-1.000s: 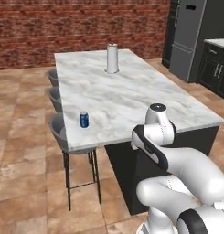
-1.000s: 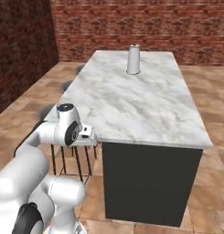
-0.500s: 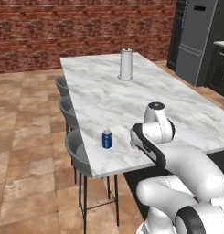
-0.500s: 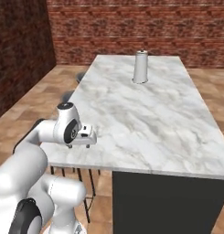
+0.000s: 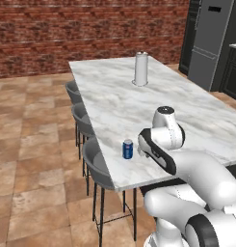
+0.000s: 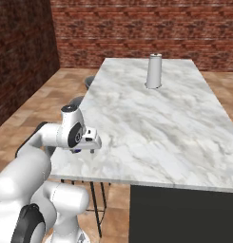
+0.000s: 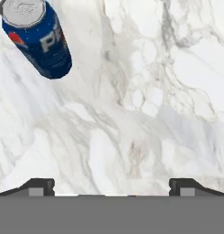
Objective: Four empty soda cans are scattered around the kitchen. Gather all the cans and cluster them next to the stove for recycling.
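Early going, I judge: a blue can (image 5: 127, 149) stands upright near the counter (image 5: 187, 111) edge, not yet grasped. The gripper (image 6: 92, 142) hovers just beside it, fingers (image 7: 40, 185) spread wide and empty; no stove is visible.

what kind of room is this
Most likely a kitchen: a long marble island with bar stools along one side, a soda can on top, brick walls and a tall fridge behind.
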